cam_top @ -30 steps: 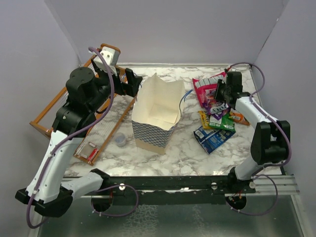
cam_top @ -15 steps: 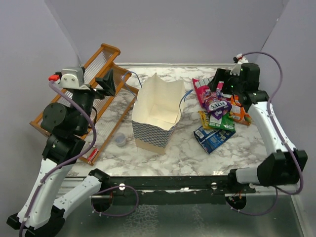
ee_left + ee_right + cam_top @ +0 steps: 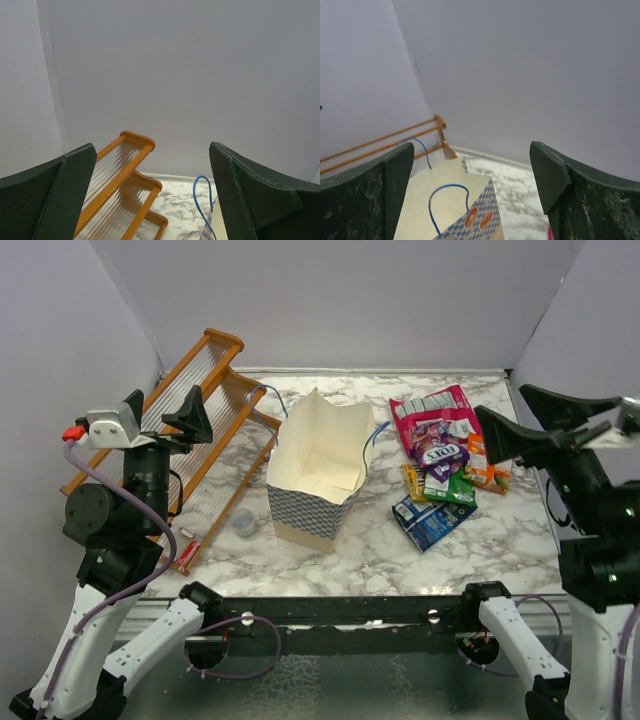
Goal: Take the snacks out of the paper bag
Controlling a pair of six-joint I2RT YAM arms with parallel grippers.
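two end effectors, both with jaws spread wide and nothing between them. the left end effector (image 3: 163, 410) hangs high over the left side of the marble worktop (image 3: 380, 550), above an orange wooden rack (image 3: 205, 380) set slantwise by the left wall. its wrist view looks out at the rack's top rail and the back wall. the right end effector (image 3: 500, 400) hangs high at the right edge, near the snacks (image 3: 440, 465) but touching none of them. its wrist view looks across at the far side of the enclosure.

the paper bag (image 3: 318, 465) stands upright at mid-worktop, between the rack and the snacks. its mouth is open upward, showing cream lining, and its checkered side and tan base band face the near edge. thin blue string handles (image 3: 374, 432) hang at its rim. a small grey-blue cup (image 3: 244, 524) sits just beside the bag's left base.

the snacks lie in a loose overlapping heap on the worktop to the right of the bag, apart from it. the pink-red pouch (image 3: 432, 412) lies farthest back and the purple packet (image 3: 442, 454) rests on its near end. the yellow bar (image 3: 413, 483), green wrapper (image 3: 452, 488) and orange wrapper (image 3: 487, 476) lie side by side. the blue packet (image 3: 432, 521) lies nearest the arms.
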